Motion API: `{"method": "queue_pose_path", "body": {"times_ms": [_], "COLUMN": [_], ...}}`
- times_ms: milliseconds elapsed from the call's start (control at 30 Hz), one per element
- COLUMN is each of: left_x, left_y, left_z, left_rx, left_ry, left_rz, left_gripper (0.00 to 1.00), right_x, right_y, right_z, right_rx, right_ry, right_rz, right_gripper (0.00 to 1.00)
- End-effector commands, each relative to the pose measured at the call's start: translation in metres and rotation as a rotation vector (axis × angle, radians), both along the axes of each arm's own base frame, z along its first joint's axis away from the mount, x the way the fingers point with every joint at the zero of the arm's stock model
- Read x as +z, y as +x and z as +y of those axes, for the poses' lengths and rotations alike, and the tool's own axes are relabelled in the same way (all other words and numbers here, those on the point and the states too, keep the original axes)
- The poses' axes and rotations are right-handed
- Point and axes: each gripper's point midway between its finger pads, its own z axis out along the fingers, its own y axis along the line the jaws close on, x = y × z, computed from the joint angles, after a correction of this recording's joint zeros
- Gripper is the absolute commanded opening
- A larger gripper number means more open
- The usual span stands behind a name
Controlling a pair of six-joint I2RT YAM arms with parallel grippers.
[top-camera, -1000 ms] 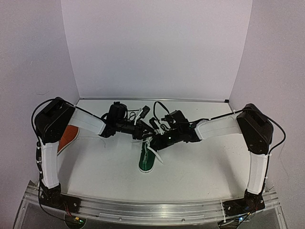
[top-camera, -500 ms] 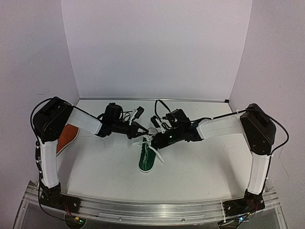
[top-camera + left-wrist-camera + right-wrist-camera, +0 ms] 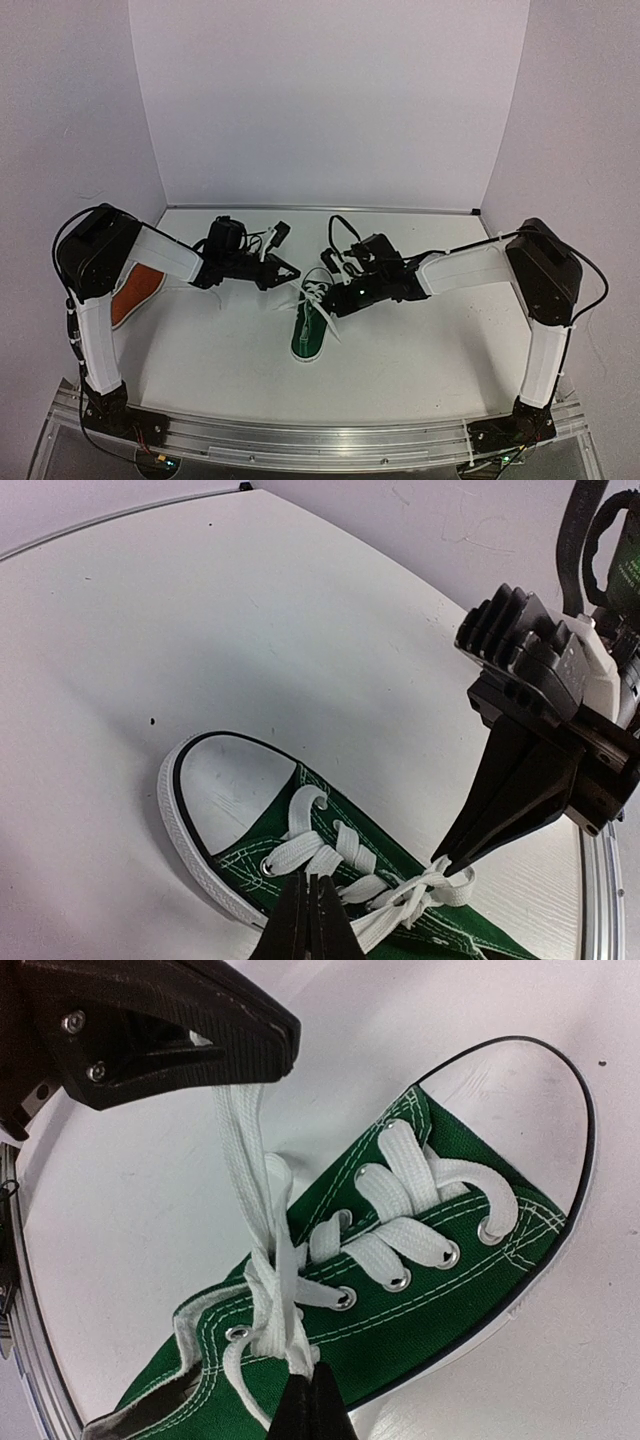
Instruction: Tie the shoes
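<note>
You had the green shoe (image 3: 306,335) in the middle of the table (image 3: 420,350). Its long axis ran from the arm bases to the back wall, with the toe toward the wall and the heel opening toward the bases. The orange shoe (image 3: 135,290) lay well apart at the left, partly hidden under the left arm.

Your right pincer (image 3: 322,300) was over the tongue of the green shoe. It was closed tight on the knot (image 3: 280,1305), where the white strands bunch near the eyelets closest to the opening. Your left pincer (image 3: 290,272) was closed too and held one lace (image 3: 240,1160), which ran flat and nearly straight from its tips down to that knot. This pincer stood off the shoe, on its left side and a little toward the toe, and it touched neither canvas nor rubber rim.

So the relation that mattered was this: the lace lay sideways, across the long axis of the shoe, with the right pincer at the fixed end and the left pincer at the free end. In my judgement the next pull should go to the left, away from the knot, while the right one only pins. The risk, I think, was that the light shoe would turn or slide with the pull.
</note>
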Motion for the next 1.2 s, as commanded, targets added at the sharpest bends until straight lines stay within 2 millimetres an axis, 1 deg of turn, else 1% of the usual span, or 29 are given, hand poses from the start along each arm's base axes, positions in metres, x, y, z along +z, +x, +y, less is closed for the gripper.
{"method": "queue_pose_path", "body": {"times_ms": [0,133,333,533,667,733,867,1000,1167], "left_x": [0.030,0.029,0.031,0.023,0.020,0.020,0.027,0.041,0.060], "left_y": [0.014,0.015,0.013,0.013,0.012,0.009,-0.005,-0.023,-0.051], "left_z": [0.009,0.013,0.015,0.018,0.018,0.017,0.011,0.000,-0.019], "left_rx": [0.051,0.064,0.061,0.074,0.077,0.065,0.012,-0.044,-0.149], "left_ry": [-0.033,-0.029,-0.031,-0.017,-0.014,-0.018,-0.054,-0.074,-0.064], "left_rz": [-0.093,-0.095,-0.098,-0.087,-0.076,-0.069,-0.084,-0.130,-0.226], "left_gripper": [0.00,0.00,0.00,0.00,0.00,0.00,0.00,0.00,0.00], "right_x": [0.023,0.026,0.023,0.009,0.003,0.003,0.010,0.025,0.033], "right_y": [0.003,0.005,0.004,0.001,0.001,0.003,0.011,0.024,0.038], "right_z": [-0.008,-0.015,-0.029,-0.045,-0.057,-0.059,-0.052,-0.036,-0.014], "right_rx": [-0.028,-0.049,-0.077,-0.110,-0.134,-0.141,-0.137,-0.118,-0.085], "right_ry": [0.021,0.019,0.010,-0.019,-0.032,-0.033,-0.013,0.026,0.070], "right_rz": [-0.041,-0.044,-0.034,-0.001,0.010,0.012,-0.001,-0.020,-0.021], "right_gripper": [0.00,0.00,0.00,0.00,0.00,0.00,0.00,0.00,0.00]}}
